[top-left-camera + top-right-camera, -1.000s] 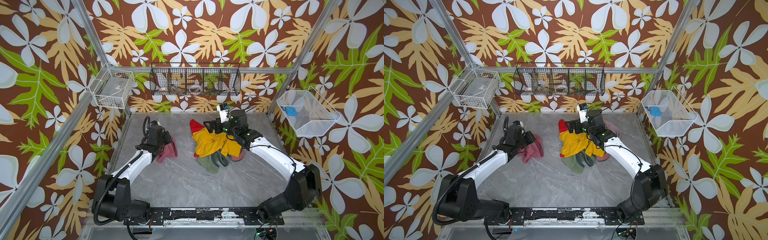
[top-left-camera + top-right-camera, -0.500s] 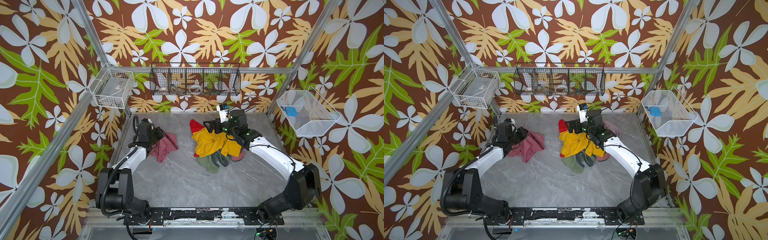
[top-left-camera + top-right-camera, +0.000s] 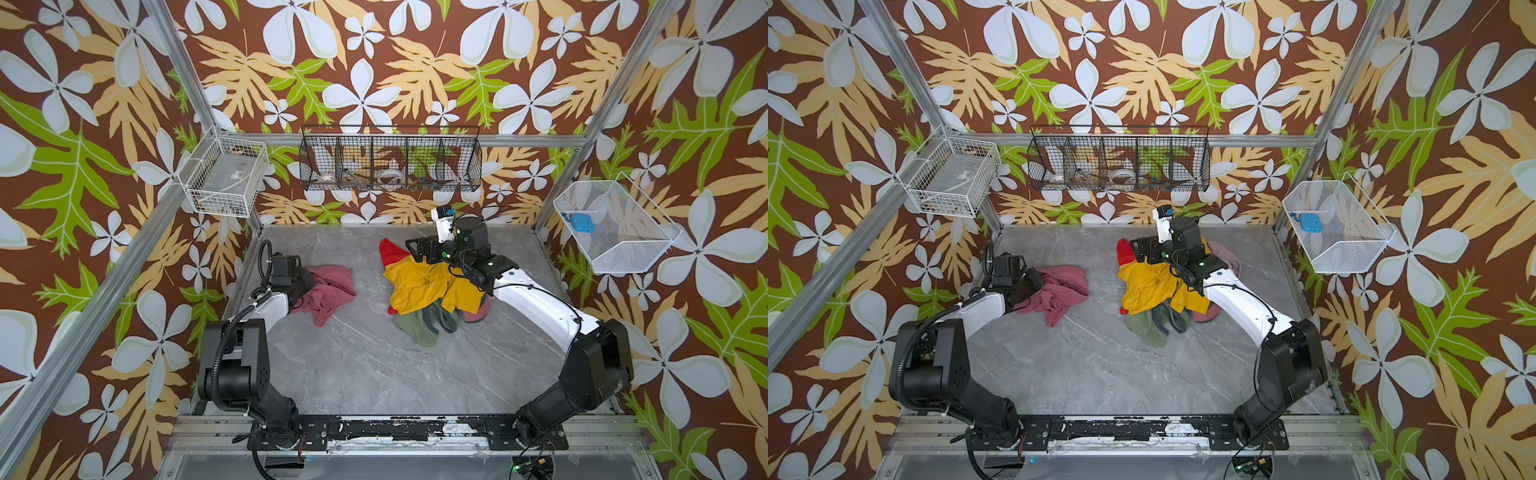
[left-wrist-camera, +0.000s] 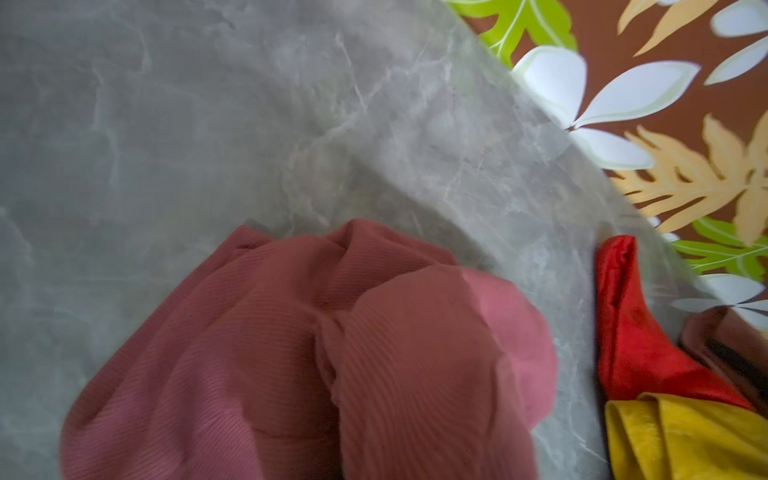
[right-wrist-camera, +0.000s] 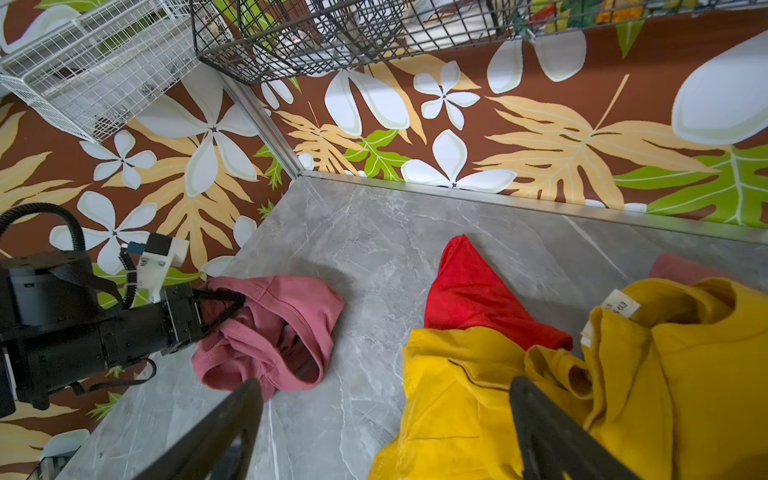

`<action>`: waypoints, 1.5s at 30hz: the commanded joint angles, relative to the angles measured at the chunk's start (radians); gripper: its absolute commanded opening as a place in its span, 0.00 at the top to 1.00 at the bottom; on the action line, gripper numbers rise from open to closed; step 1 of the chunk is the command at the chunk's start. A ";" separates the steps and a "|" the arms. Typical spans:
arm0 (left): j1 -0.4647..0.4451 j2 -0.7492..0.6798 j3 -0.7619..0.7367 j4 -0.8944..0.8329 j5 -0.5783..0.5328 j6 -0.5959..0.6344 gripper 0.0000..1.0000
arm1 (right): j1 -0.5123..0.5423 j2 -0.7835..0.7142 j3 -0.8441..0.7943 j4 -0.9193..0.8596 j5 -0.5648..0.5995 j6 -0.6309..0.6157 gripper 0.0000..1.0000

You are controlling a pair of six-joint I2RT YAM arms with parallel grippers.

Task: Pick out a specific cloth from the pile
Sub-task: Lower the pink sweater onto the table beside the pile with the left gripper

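In both top views the cloth (image 3: 332, 291) lies crumpled on the grey marbled counter (image 3: 353, 374), well apart from the pile (image 3: 424, 286) and at its nine o'clock. The left gripper (image 3: 305, 284) is sunk into the cloth's nine-o'clock edge, and its jaws cannot be made out here. The right gripper (image 3: 417, 249) hangs over the pile's twelve-o'clock edge, beside a red piece (image 3: 390, 253). An olive-green piece (image 3: 419, 328) pokes out at the pile's six o'clock. The walls are papered with leaves and flowers. They carry a black wire basket (image 3: 390, 160) at twelve, a white wire basket (image 3: 226, 178) at ten and a white mesh basket (image 3: 615, 228) at two.

The left wrist view shows the cloth's fine ribbing. The fabric covers the gripper entirely, and bare counter separates it from the red piece.

The right wrist view settles the rest. The left gripper is pinched tight on a fold of the cloth. The right gripper's fingers (image 5: 232, 428) are spread wide with nothing between them — one over bare counter, the other over the yellow garment (image 5: 685, 374), whose white label (image 5: 621, 307) shows.
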 commanded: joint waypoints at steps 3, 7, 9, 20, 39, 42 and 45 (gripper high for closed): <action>0.002 -0.001 -0.094 -0.045 -0.060 -0.011 0.98 | 0.000 0.006 0.000 0.014 0.023 0.009 0.08; 0.002 0.012 -0.136 -0.036 -0.062 -0.050 0.82 | -0.001 0.025 0.012 0.009 0.025 -0.002 0.08; 0.002 0.014 -0.135 -0.039 -0.061 -0.052 0.73 | 0.000 0.037 0.029 0.000 0.022 -0.014 0.08; 0.000 -0.253 -0.182 -0.095 -0.134 0.004 0.08 | -0.003 0.024 0.032 -0.012 0.041 -0.093 0.04; -0.260 -0.187 0.011 -0.309 -0.302 0.098 0.06 | -0.003 -0.009 -0.010 -0.013 0.031 -0.123 0.03; -0.259 -0.089 0.046 -0.333 -0.294 0.090 0.08 | -0.003 -0.028 -0.029 -0.013 0.041 -0.120 0.03; -0.260 -0.010 0.076 -0.332 -0.288 0.091 0.08 | -0.003 -0.044 -0.047 -0.013 0.052 -0.116 0.03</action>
